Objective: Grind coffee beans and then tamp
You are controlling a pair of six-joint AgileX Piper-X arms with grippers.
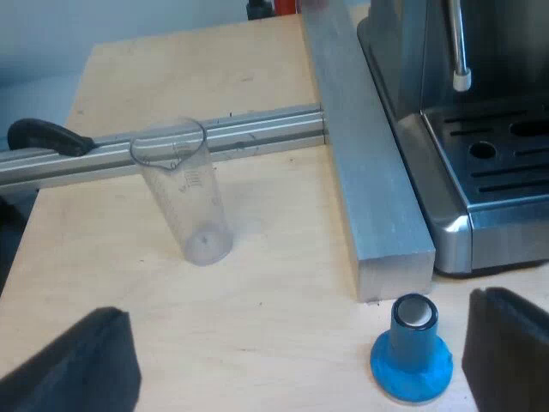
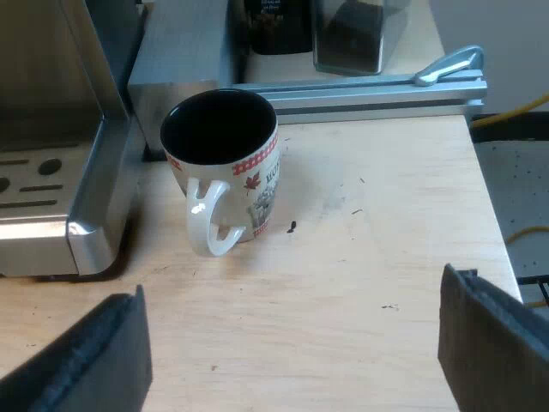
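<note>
Now, start from your left gripper (image 1: 300,311): its two black fingers (image 1: 77,369) are spread wide with nothing between them but bare tabletop, and it hangs low over the pale wooden table (image 1: 274,275). Just ahead of it, and much closer to one finger than to the other, stands the blue tamper (image 1: 412,354). Its flared base sits flat on the wood and its short stem, with a pale top, points straight up. So the long axis is upright, and I judge a grasp on it wants the fingers to come in from the sides around the stem, once you shift the hand across to centre it.

Beyond the tamper lies the cut end of a thick grey aluminium bar (image 1: 371,163). Beside that is the front corner of the brushed-steel espresso machine (image 1: 480,184), with its slotted drip tray. Farther out on the open wood stands a clear plastic measuring glass (image 1: 184,196), well apart from the tamper, in front of a grey aluminium rail (image 1: 249,130).

Your right gripper (image 2: 292,290) is likewise wide open and holds nothing. Ahead of it is a white mug with a red band and a dark inside (image 2: 225,163), handle turned toward the hand, near another corner of the machine. That makes the left arm clearly the nearer one for the tamper. The tamper looks untouched, so I judge that tamping is not yet begun.
</note>
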